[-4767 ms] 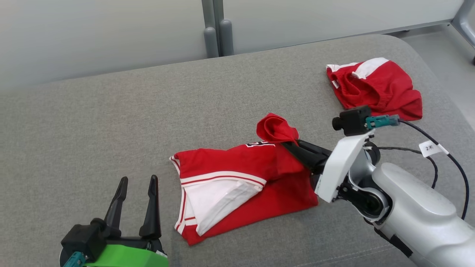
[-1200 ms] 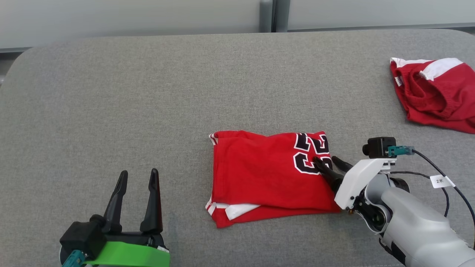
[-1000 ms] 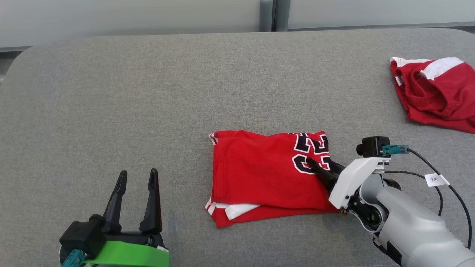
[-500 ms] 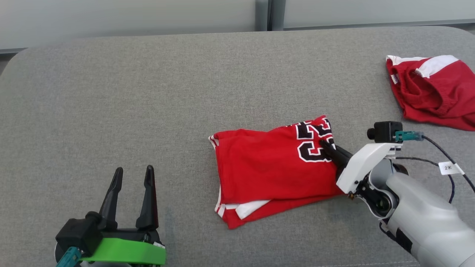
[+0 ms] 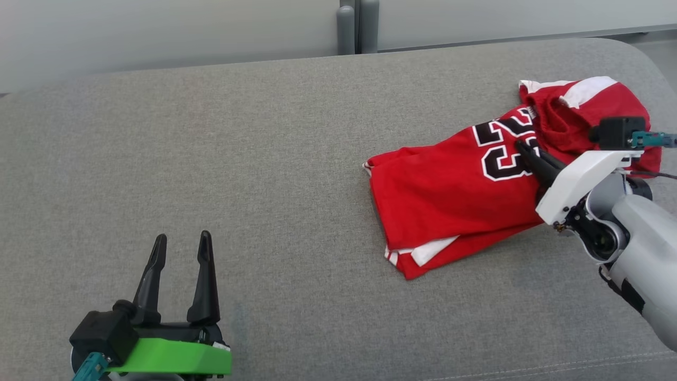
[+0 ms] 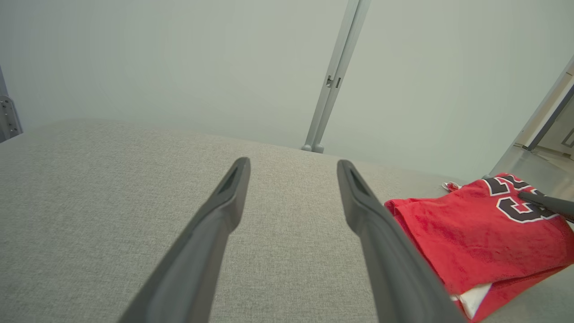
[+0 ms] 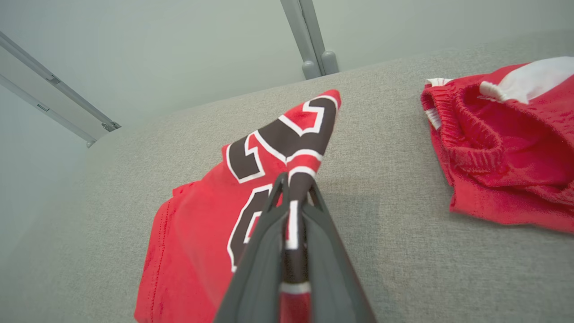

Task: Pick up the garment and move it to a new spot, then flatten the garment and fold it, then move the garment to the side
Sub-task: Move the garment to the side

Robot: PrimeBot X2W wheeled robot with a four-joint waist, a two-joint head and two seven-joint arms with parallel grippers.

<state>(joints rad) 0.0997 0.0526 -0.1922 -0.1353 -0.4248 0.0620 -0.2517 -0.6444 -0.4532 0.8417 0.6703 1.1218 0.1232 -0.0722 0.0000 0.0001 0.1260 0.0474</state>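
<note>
Fingers [image 7: 262,251] of the right gripper [image 5: 523,147] are pressed together on the numbered corner of the folded red jersey [image 5: 444,196], w/ a strip of cloth pinched btwn them. That corner is lifted off the grey cushion [image 5: 211,159]. The rest of the jersey lies on it, right of centre, w/ a white-trimmed layer poking out at the near edge. Left gripper [image 5: 182,237] hovers at the near left, fingers apart, nothing btwn them, well away from the cloth

Step in hand, prob.: shifting the folded jersey to the side. To do it well, keep the corner low & draw it sideways so the fold travels as one piece. Lifting high from one corner would likely let the layers peel open. Can't tell if the pinch has all layers or just the top one, so go slow & watch the near edge. Stop short of the red shorts [image 5: 560,119] at the far right. The right wrist view shows bare cushion btwn the two, though from the head they look overlapped. Lower the corner flat before letting go

Containers: no bin, basket or box to report; both garments sit straight on the cushion
</note>
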